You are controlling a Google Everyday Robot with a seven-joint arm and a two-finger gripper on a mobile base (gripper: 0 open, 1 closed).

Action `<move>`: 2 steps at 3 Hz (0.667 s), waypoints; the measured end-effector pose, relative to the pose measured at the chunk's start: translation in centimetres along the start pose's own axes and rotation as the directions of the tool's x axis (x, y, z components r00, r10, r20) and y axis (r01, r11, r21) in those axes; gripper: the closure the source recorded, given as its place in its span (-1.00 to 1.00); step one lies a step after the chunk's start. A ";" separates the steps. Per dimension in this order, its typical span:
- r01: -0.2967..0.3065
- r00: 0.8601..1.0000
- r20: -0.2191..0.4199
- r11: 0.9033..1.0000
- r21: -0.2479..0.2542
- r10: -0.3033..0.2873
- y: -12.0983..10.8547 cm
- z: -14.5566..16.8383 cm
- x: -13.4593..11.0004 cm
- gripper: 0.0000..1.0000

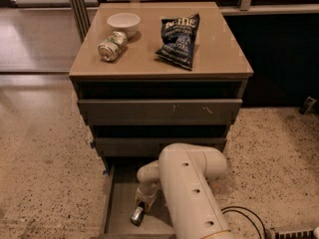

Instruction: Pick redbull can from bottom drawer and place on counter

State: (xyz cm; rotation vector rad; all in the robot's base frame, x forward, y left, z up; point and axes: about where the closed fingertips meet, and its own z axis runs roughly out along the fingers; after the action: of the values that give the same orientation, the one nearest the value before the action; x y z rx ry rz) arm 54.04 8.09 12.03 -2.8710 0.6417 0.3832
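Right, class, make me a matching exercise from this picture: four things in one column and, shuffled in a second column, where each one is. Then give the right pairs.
Things
1. slim silver-and-blue metal can
2. small round white bowl
3. dark blue crinkly chip bag
4. robot's claw

Places
A. back left of the tan counter top
B. inside the pulled-out grey-brown bottom drawer, at the claw's tip
C. on the counter, right of the bowl
D. down inside the bottom drawer, just above the slim can

Pairs: 1-B, 2-A, 3-C, 4-D
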 end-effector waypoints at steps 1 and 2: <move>-0.002 1.000 0.003 1.000 0.010 0.002 0.4 -0.8 -0.1 1.00; 0.015 1.000 -0.016 1.000 0.007 -0.015 0.7 -3.6 -0.6 1.00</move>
State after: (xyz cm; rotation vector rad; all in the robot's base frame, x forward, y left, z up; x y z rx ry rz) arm 53.98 6.91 15.52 -2.8731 0.6228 0.3561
